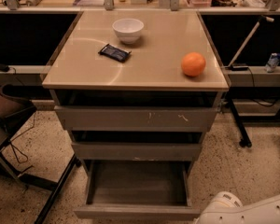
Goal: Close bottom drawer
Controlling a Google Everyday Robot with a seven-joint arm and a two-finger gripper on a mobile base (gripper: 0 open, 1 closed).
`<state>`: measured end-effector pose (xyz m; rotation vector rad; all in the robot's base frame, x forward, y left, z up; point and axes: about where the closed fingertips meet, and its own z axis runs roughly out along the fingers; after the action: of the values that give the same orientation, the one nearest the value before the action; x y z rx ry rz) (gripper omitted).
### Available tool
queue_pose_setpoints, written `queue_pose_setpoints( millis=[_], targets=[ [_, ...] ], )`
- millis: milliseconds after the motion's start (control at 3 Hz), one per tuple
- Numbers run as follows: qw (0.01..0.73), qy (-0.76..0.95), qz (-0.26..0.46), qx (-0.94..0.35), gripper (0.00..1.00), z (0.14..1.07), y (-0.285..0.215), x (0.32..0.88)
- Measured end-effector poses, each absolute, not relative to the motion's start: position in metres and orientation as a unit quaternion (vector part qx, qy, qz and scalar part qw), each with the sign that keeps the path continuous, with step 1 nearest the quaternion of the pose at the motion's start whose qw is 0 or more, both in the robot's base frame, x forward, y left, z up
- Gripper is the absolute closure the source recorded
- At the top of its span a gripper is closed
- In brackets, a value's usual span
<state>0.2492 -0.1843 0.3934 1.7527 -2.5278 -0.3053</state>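
The bottom drawer (136, 212) is the lowest and narrowest of three grey drawers in the cabinet. It stands pulled far out, and its shallow grey tray (137, 183) looks empty. Its plain flat front sits at the lower edge of the view. A white part of my arm (245, 211) lies low at the bottom right, its rounded end close to the drawer front's right corner. The gripper is out of view below the frame.
The top drawer (136, 118) with white scratches and the middle drawer (136, 150) stand slightly out. On the tan cabinet top (154, 64) are a white bowl (128, 30), a dark packet (114, 52) and an orange (193, 64). A chair base (18, 139) is on the left and a stand leg (238, 125) on the right.
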Motion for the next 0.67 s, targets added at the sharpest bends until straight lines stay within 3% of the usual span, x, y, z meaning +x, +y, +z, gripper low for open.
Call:
queue_pose_setpoints(
  millis=[333, 667],
  targets=[
    [-0.032, -0.850, -0.117, 0.513, 0.00, 0.339, -0.170, 0.292],
    [-0.037, -0.856, -0.133, 0.498, 0.00, 0.313, -0.156, 0.297]
  ],
)
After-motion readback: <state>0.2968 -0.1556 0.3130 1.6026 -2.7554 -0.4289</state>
